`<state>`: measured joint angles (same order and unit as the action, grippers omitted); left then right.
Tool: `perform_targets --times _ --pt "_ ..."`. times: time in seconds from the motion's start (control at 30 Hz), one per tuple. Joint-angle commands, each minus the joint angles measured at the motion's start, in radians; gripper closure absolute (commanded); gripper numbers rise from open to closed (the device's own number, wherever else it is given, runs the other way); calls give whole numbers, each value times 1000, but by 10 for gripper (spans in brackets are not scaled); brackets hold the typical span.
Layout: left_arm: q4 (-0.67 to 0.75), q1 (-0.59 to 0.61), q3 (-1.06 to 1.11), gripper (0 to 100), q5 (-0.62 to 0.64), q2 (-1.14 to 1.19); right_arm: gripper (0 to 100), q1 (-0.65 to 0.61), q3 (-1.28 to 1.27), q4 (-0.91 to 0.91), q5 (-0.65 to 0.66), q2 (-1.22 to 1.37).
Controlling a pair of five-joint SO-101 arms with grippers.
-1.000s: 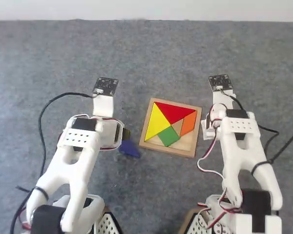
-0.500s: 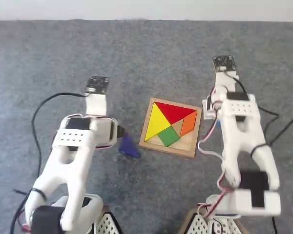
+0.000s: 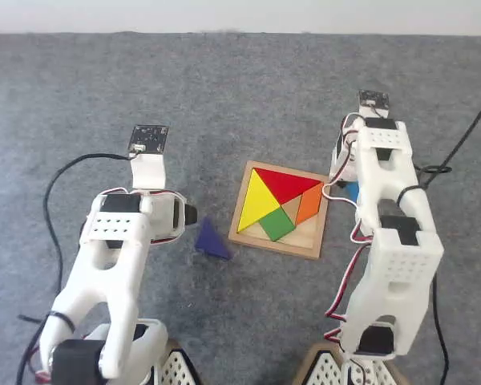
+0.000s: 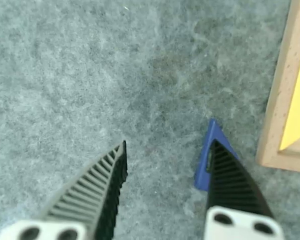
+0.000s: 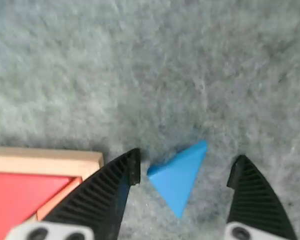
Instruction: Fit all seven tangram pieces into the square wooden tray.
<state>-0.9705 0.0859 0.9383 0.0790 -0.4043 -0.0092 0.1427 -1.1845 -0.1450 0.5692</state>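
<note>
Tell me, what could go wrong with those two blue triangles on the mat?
The right end effector straddles the light blue triangle; closing on its slanted edges might make it slip out sideways. The left end effector is off-centre at the dark blue triangle, so closing could just shove it across the mat. Either piece might also catch on the tray rim going in.

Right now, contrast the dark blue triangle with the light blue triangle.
The dark blue triangle lies on the left arm's side of the tray, the light blue triangle on the right arm's. The light one sits between the right hand's open fingers; the dark one at one fingertip of the left hand. Both lie outside the tray.
</note>
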Motion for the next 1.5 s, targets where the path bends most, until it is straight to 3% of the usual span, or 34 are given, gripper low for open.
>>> perform_targets --times 0.0,0.23,0.47,0.63,0.77,0.9,1.1,1.47 --pt "20 5 -31 746 11 -34 703 21 87 -22 -20 16" --pt "20 6 -31 746 11 -31 713 24 110 -79 -15 56" --pt "20 6 -31 746 11 -31 840 21 110 -96 -14 54" --pt "20 6 -31 746 11 -31 842 21 107 -97 -26 58" --pt "20 6 -31 746 11 -31 842 18 110 -128 -121 50" --pt "20 5 -31 746 11 -31 838 -16 110 -174 -103 38" --pt "20 5 -31 746 11 -31 749 -61 106 -219 -141 -19" --pt "20 5 -31 746 11 -32 809 -21 152 -205 -107 73"
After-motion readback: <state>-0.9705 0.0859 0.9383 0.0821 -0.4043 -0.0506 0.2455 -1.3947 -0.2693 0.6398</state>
